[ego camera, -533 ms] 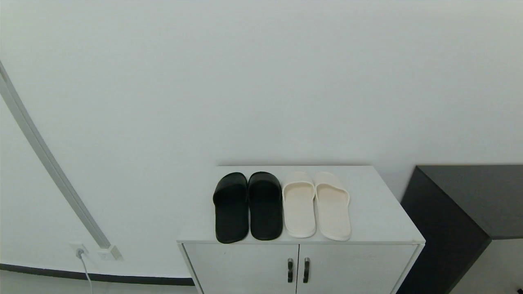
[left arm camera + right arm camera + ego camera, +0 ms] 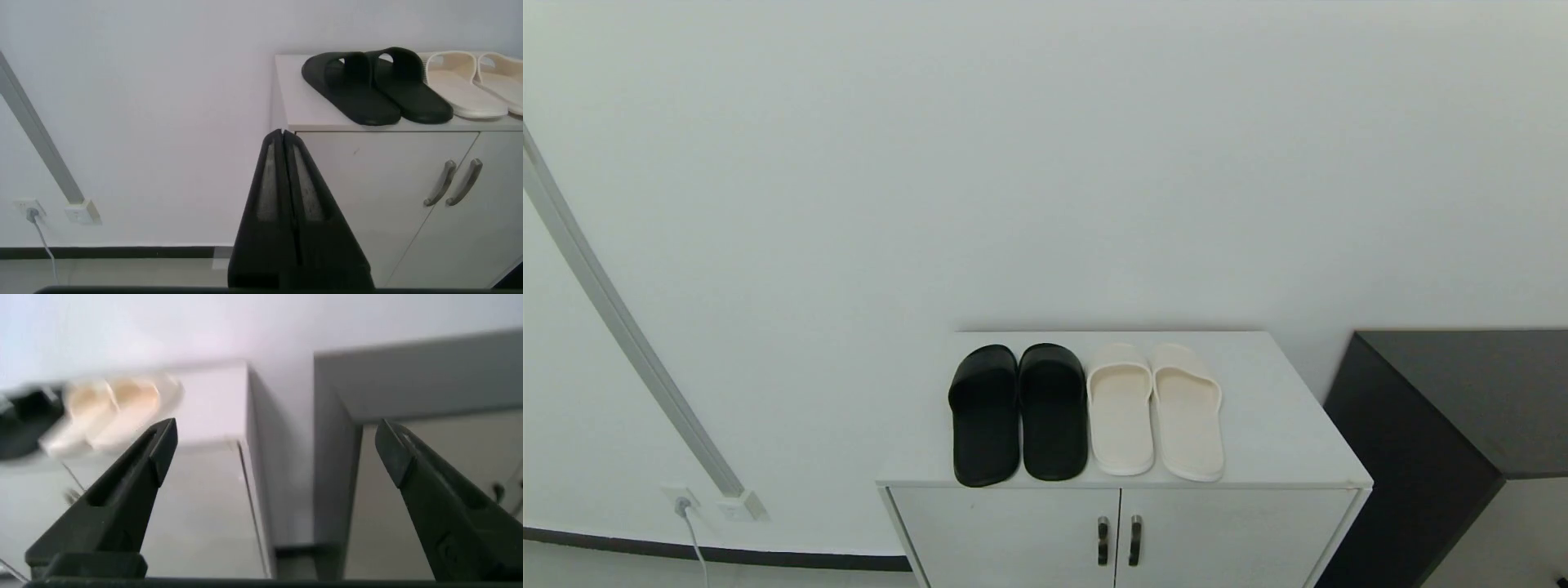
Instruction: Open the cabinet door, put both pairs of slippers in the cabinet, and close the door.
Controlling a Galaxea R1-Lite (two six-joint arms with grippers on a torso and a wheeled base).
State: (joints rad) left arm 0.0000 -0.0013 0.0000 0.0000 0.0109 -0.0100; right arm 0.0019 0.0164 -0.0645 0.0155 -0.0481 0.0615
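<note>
White cabinet [image 2: 1282, 425] is standing against the wall w/ both doors sitting shut. Its two dark handles [image 2: 1103, 541] are hanging upright, side by side at the centre seam. On top, the black slippers [image 2: 1019, 412] are lying as a pair toward the robot's L, w/ the cream slippers [image 2: 1156, 412] just beside them to the R. The inner black one is touching or nearly touching the inner cream one. All four are pointing toes to the wall, heels near the front edge. L gripper [image 2: 283, 135] is hovering out in front of the cabinet's L front corner, apart from it, fingers pressed together and gripping nothing. R gripper [image 2: 276, 429] is hanging off the cabinet's R side, facing the gap btwn it and a dark unit [image 2: 1421, 441], jaws spread wide w/ nothing btwn them. Low on the wall to the L, a socket [image 2: 682, 500] is carrying a plugged-in cable, at the foot of a slanting grey conduit [image 2: 621, 318].
</note>
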